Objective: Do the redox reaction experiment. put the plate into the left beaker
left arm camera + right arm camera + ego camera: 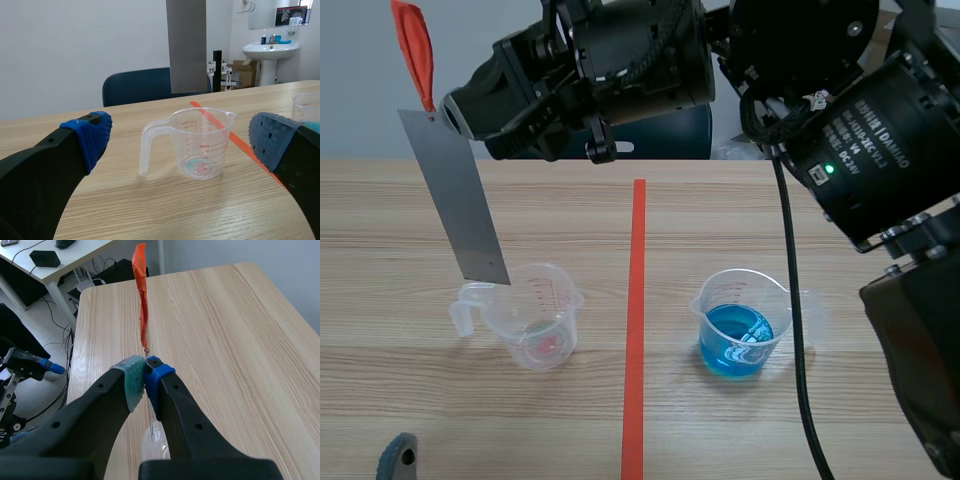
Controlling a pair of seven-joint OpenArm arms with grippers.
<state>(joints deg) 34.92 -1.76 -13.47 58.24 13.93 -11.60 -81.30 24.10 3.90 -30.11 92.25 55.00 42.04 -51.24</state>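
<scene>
- Table (420, 220) of pale wood carries both beakers, one on each side of the orange-red tape line.
- Right arm (880, 130) comes in from the right and reaches across the far side to the left half. The right gripper (145, 380) has its pads pressed together on the top of the thin plate (460, 200).
- Grey metal plate hangs tilted, upper end to the left and lower edge over the handle side of the left beaker (540, 315). It is above the rim, not yet inside.
- Left beaker is clear with red markings and looks nearly empty, so I judge it light and easy to push.
- Right beaker (740, 320) holds blue liquid and stands well apart from the plate.
- Orange-red ribbon (415, 50) is tied to the plate's top and sticks up above the gripper.
- Left gripper (181, 137) sits low at the near left with its fingers spread, facing the left beaker but touching nothing.
- Risks:
  - The lower corner is off-centre, so it could catch the rim or handle on the way down and tip or slide the beaker, which nothing steadies.
  - The plate is long for the cup, so a careless release could let it lean and topple the beaker.
  - The narrow pinch may let the plate swing or slip.
</scene>
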